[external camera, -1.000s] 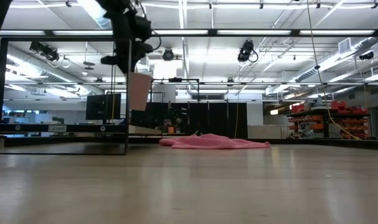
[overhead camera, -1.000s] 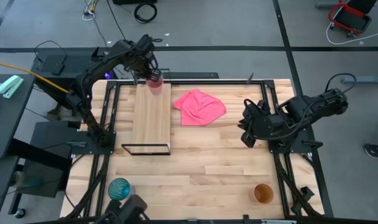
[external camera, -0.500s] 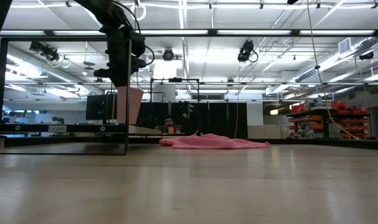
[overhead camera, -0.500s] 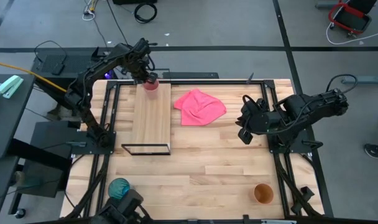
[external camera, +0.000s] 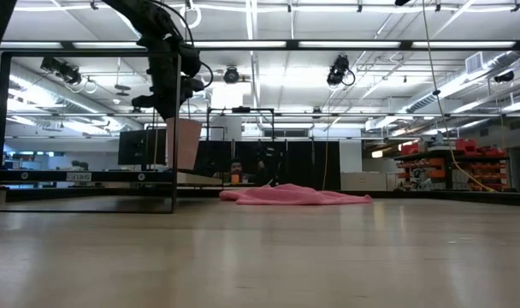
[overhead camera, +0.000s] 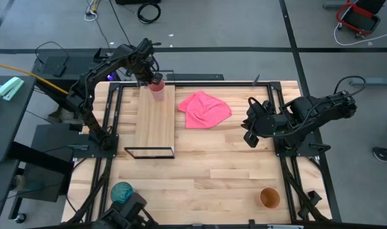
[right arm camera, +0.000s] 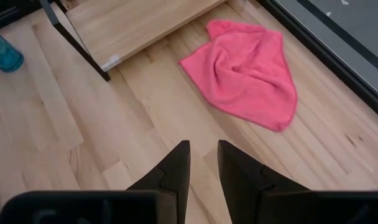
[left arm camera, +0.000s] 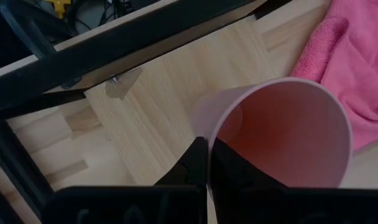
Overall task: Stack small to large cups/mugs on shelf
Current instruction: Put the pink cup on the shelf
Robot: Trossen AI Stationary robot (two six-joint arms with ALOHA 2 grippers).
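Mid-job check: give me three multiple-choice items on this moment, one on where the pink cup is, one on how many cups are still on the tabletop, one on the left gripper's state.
1. Where is the pink cup?
A. At the far end of the shelf
B. On the pink cloth
C. Beside the teal cup

2. How many cups stand on the tabletop, off the shelf?
A. None
B. One
C. Two

3. What is the left gripper doing?
A. Hanging open, away from everything
B. Gripping the pink cup's rim
C. Holding the cloth

Answers:
1. A: the pink cup is over the shelf, at its far end.
2. C: the teal cup and the orange cup stand near the table's front edge.
3. B: the left gripper has its fingers pinching the cup wall.
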